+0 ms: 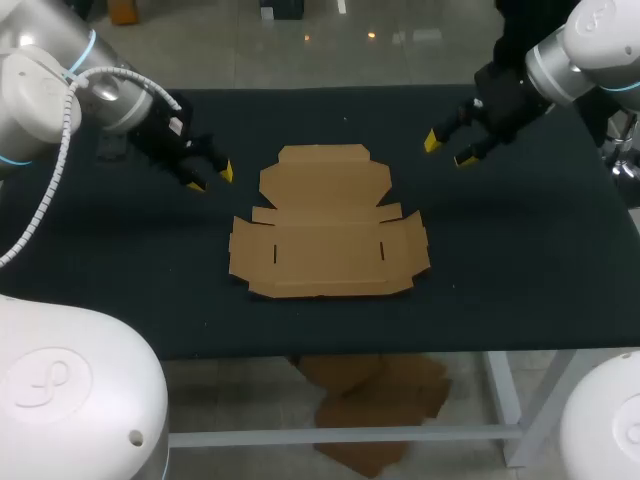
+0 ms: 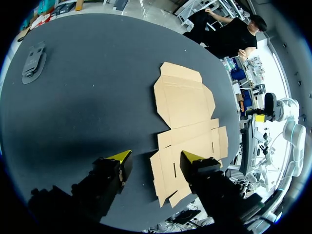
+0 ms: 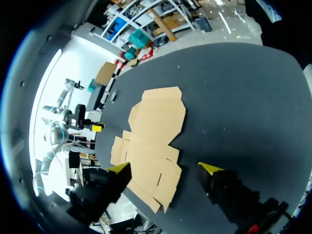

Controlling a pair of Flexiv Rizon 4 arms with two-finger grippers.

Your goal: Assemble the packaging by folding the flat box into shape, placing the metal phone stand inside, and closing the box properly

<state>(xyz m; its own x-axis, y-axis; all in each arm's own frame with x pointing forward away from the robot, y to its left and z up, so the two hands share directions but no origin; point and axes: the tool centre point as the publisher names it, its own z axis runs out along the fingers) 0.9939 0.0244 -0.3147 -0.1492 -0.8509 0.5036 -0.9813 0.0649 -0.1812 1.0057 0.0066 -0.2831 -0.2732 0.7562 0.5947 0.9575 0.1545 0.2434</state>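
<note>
The left gripper (image 1: pixel 212 178) hangs at the left middle of the head view, fingers apart and empty, just off the upper left corner of the flat brown cardboard box blank (image 1: pixel 330 225). The right gripper (image 1: pixel 448 150), likewise spread and empty, sits upper right, slightly farther from the cardboard. The blank lies flat at the centre of the black surface (image 1: pixel 520 260), its wide body running left to right and its lid panel pointing toward the frame's top. The left arm looks nearer. What is probably the dark grey metal phone stand (image 2: pixel 33 61) lies to the left of the left gripper's fingers, apart from the blank.
</note>
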